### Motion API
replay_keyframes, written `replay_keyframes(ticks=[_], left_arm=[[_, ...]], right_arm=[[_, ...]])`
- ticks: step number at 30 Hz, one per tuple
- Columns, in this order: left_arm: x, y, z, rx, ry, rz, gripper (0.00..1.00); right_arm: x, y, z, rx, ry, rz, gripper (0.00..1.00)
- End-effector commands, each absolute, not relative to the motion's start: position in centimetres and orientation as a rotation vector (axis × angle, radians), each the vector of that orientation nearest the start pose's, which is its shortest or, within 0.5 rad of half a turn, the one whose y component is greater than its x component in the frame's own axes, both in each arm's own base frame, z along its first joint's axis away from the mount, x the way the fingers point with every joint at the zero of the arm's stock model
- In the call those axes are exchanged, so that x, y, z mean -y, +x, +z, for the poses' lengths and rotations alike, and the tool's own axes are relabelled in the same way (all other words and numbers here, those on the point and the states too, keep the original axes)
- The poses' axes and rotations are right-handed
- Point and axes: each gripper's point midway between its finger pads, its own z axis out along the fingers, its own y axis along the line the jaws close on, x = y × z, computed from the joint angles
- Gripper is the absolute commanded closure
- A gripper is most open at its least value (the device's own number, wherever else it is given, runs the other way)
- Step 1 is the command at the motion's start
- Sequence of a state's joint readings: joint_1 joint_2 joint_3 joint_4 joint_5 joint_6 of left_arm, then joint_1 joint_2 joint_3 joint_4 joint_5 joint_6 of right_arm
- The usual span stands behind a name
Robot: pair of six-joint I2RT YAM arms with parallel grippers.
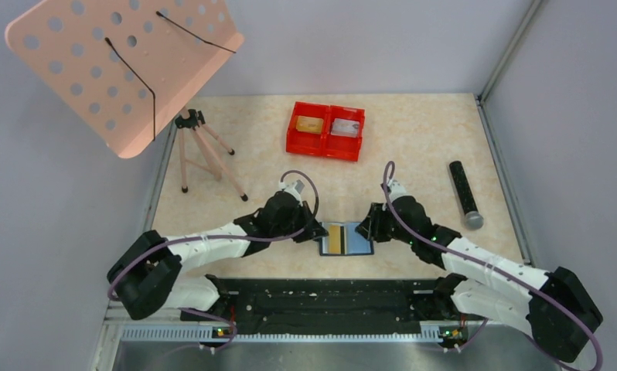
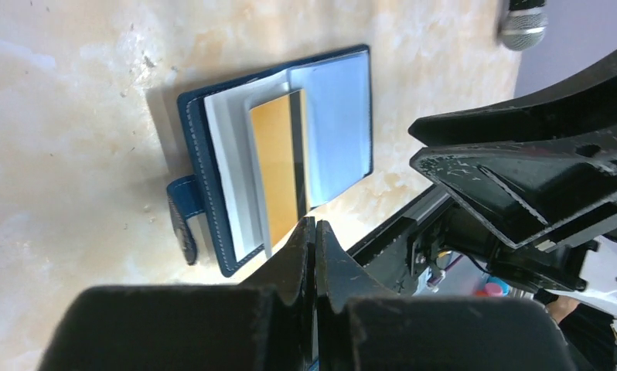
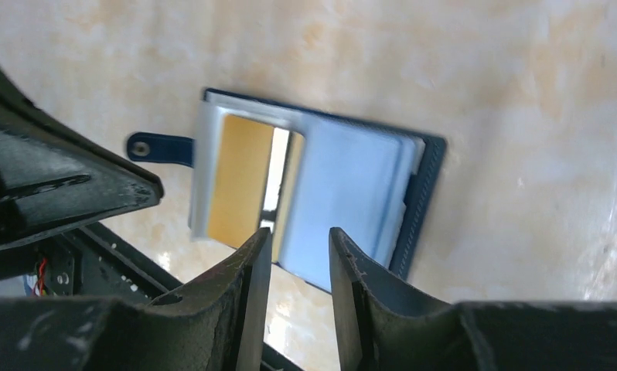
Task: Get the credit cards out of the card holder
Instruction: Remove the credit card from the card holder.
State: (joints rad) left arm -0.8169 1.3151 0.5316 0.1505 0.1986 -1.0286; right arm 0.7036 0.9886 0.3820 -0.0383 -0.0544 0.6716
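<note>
The card holder (image 1: 361, 239) lies open on the table between my two grippers, navy outside with pale blue pockets. A gold credit card (image 1: 336, 239) shows in its left half. In the left wrist view the card holder (image 2: 332, 116) is just beyond my left gripper (image 2: 315, 226), which is shut with nothing in it, its tips at the near edge of the gold credit card (image 2: 274, 162). My right gripper (image 3: 299, 238) is open and empty just above the near edge of the card holder (image 3: 425, 185), beside the gold credit card (image 3: 240, 178).
A red twin-compartment tray (image 1: 326, 147) stands further back with a gold card (image 1: 311, 124) and a silver card (image 1: 344, 127) in it. A black cylinder (image 1: 465, 193) lies to the right. A small tripod (image 1: 205, 151) and a pink perforated board (image 1: 124, 66) are at the back left.
</note>
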Motion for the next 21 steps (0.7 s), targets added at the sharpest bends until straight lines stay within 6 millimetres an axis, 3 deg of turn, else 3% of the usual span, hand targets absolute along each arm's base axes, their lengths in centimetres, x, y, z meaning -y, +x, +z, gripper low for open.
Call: replay_keyframes(ticks=[1, 5, 7, 10, 16, 21], left_arm=[[30.0, 19.5, 11.2, -2.416, -0.111, -1.147, 1.00], [29.6, 19.8, 11.9, -2.401, -0.114, -1.116, 1.00], [29.1, 19.7, 11.3, -2.426, -0.117, -1.077, 1.00], [29.3, 19.2, 11.0, -2.441, -0.078, -1.093, 0.92], [31.4, 18.2, 11.2, -2.450, 0.068, -1.220, 0.77], [31.5, 18.1, 9.9, -2.498, 0.070, -1.198, 0.75]], right_arm=[[-22.4, 22.0, 12.9, -2.044, -0.330, 0.793, 0.65], [-22.0, 23.1, 15.6, -1.909, -0.353, 0.754, 0.63], [-22.1, 23.2, 15.2, -1.950, -0.362, 0.735, 0.59], [-22.5, 23.0, 14.0, -2.095, -0.285, 0.750, 0.57], [-24.3, 21.2, 11.7, -2.251, -0.090, 0.947, 0.56], [-25.2, 21.3, 11.7, -2.248, -0.190, 0.942, 0.47]])
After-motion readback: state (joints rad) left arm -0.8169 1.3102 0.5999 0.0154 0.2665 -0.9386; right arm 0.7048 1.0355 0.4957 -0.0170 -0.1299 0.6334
